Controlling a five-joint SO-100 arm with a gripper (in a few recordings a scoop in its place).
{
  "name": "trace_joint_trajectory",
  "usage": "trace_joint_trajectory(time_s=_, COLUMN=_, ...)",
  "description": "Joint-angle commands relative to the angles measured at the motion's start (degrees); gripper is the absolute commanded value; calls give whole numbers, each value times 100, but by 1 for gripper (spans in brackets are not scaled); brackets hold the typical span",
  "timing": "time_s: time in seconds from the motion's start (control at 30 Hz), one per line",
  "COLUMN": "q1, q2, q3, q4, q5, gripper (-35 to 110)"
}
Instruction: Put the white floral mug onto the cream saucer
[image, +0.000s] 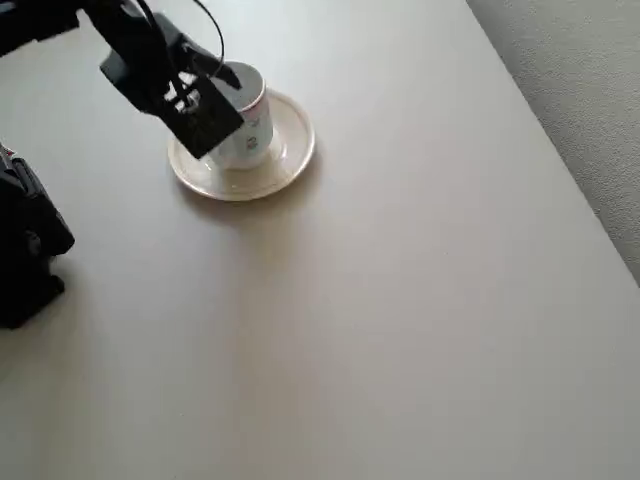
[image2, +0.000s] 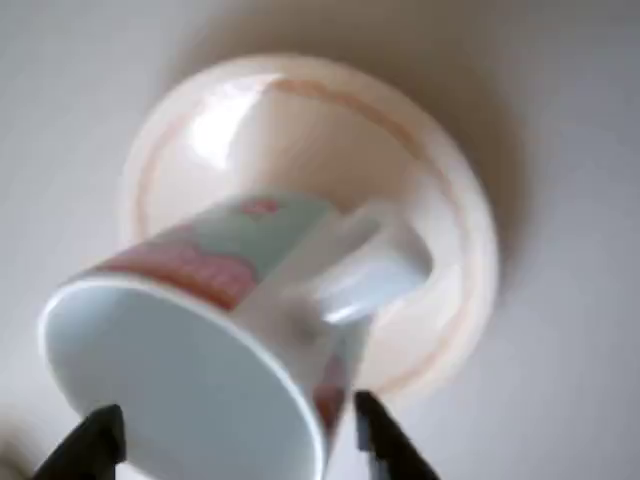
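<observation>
The mug (image: 248, 128) stands upright on the saucer (image: 290, 150) at the table's (image: 400, 300) far left; the gripper (image2: 235, 440) hangs spread around its rim.

A plain beige worktop (image: 400, 320) fills most of the overhead view, its matte surface softly lit with faint shadows. Along the right edge, a strip of pale grey textured floor (image: 590, 90) runs diagonally beside the worktop's straight border.

The arm (image: 140, 55) is matte black and blocky, with a thin black cable (image: 205, 25) looping above it.
</observation>
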Motion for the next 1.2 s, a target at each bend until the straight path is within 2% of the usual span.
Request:
trace_joint_trajectory(time_s=0.0, q1=246, q2=501, q3=-1099, q4=853, q5=-290, gripper=28)
trace_joint_trajectory(time_s=0.17, q1=923, q2=1063, q3=-1248, q4=1345, q5=-729, gripper=28)
trace_joint_trajectory(time_s=0.3, q1=1854, q2=1424, q3=-905, q4=1327, q5=-1063, gripper=27)
trace_joint_trajectory(time_s=0.47, q1=2689, q2=2118, q3=545, q4=536, q5=-1134, gripper=17)
trace_joint_trajectory(time_s=0.6, q1=2953, q2=2979, q3=2373, q4=-334, q5=-1134, gripper=-2)
trace_joint_trajectory(time_s=0.87, q1=3059, q2=4518, q3=5238, q4=-1433, q5=-1125, gripper=-2)
trace_joint_trajectory(time_s=1.0, q1=3050, q2=5933, q3=6319, q4=-1274, q5=-1134, gripper=-2)
trace_joint_trajectory(time_s=1.1, q1=3138, q2=7567, q3=6662, q4=-483, q5=-1134, gripper=-1)
trace_joint_trajectory(time_s=1.17, q1=3164, q2=7646, q3=6680, q4=-439, q5=-1125, gripper=-1)
